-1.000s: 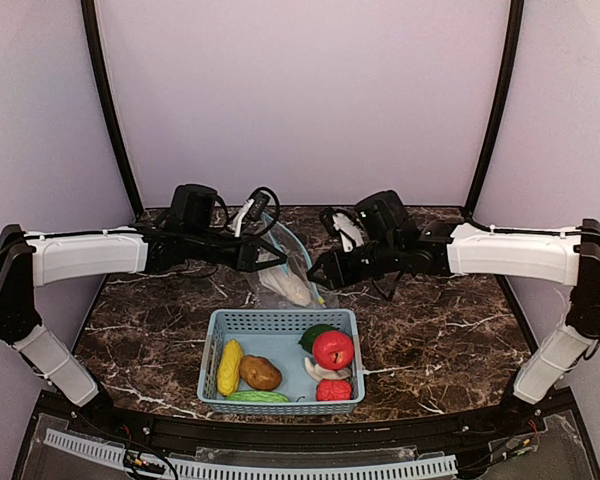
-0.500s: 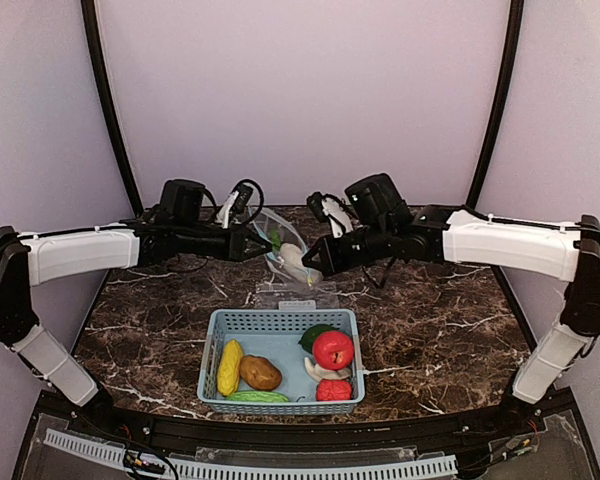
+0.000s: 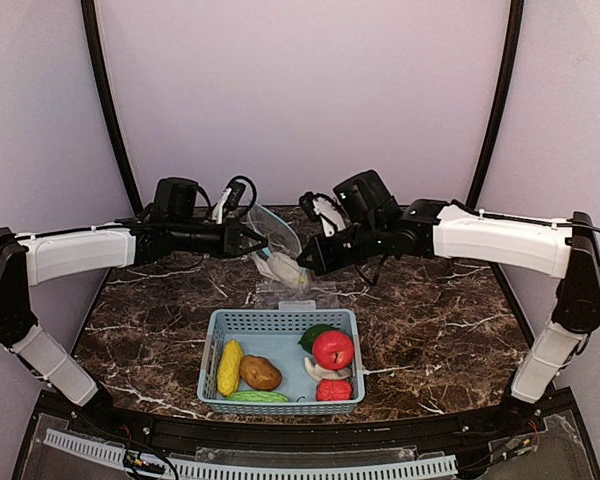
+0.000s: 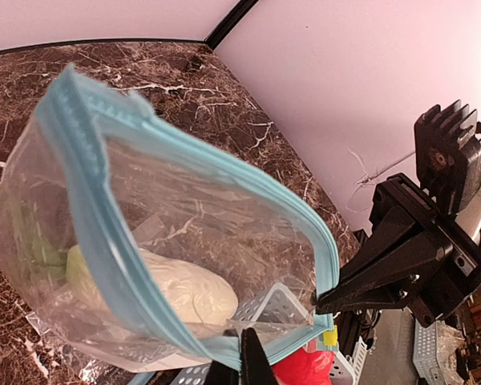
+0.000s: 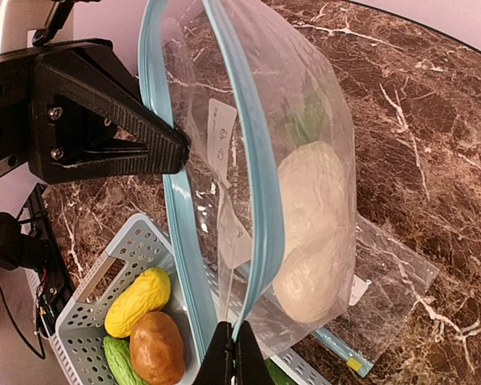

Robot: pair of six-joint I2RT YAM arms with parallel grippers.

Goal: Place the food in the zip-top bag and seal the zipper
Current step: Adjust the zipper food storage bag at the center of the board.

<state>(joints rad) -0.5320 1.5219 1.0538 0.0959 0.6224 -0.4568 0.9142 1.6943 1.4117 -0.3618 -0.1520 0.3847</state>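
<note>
A clear zip-top bag with a light blue zipper rim hangs in the air behind the basket, held between both grippers with its mouth open. The left gripper is shut on one side of the rim. On the opposite side, the right gripper is shut on the rim too. Inside the bag lies a white radish with a green top. The rest of the food sits in the basket: yellow corn, brown potato, green pod, red apple, small red fruit, white mushroom.
The light blue plastic basket stands on the dark marble table near the front edge, just below the hanging bag. A second clear bag lies flat on the table behind the basket. Black frame posts rise at both back corners.
The right gripper has shut on the bag's rim. Both grippers have risen and shifted left, holding the bag and radish off the table with its mouth spread.
</note>
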